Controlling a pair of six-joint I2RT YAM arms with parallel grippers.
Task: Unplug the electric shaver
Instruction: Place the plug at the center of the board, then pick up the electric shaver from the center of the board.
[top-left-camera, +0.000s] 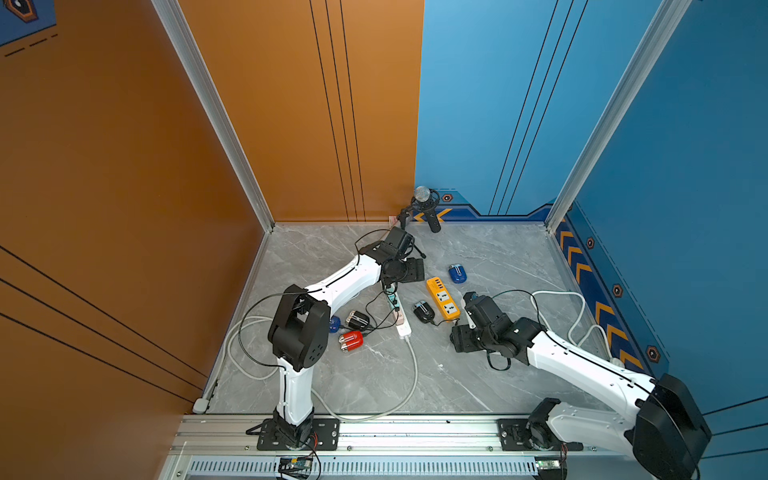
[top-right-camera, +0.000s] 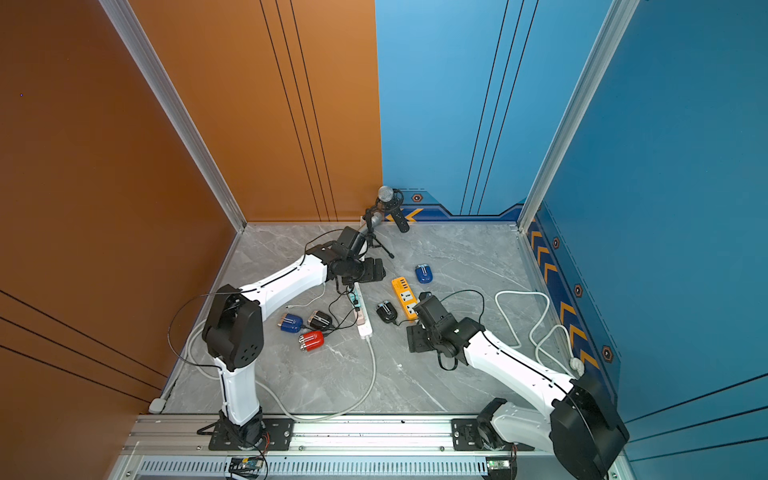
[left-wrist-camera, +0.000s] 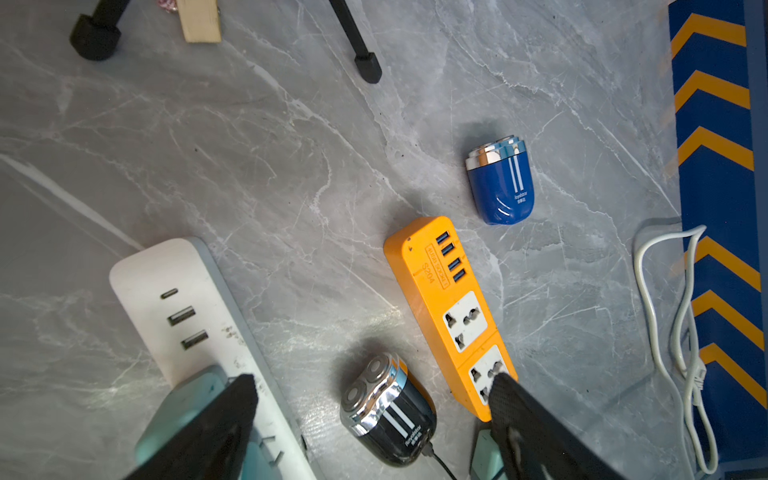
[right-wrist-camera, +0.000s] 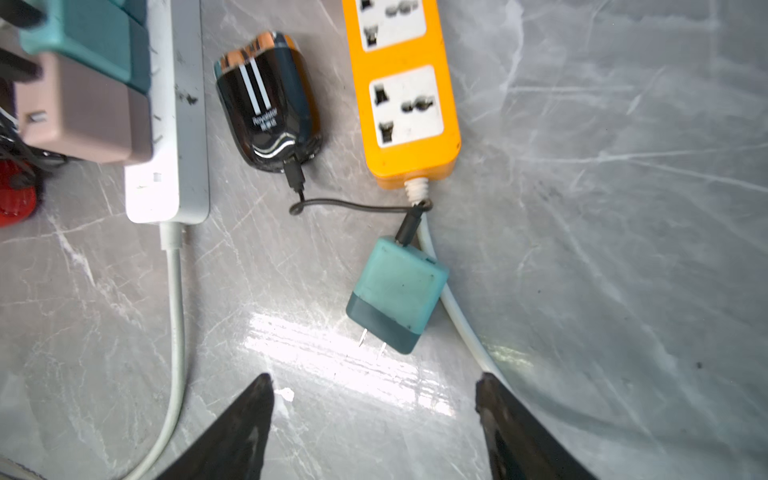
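Lying loose: teal adapter (right-wrist-camera: 397, 293) flat on the grey surface (right-wrist-camera: 602, 257), prongs bare, against the white cord (right-wrist-camera: 453, 309) of the orange strip (right-wrist-camera: 405, 95)
Shaver: black shaver (right-wrist-camera: 268, 104) lying between white power strip (right-wrist-camera: 174, 124) and orange strip, short black cable (right-wrist-camera: 353, 205) joining it to the adapter
Right end effector (right-wrist-camera: 374, 386): released, fingers spread, nothing between them, just short of the adapter
Left end effector (left-wrist-camera: 372, 382): released, spread above the white power strip
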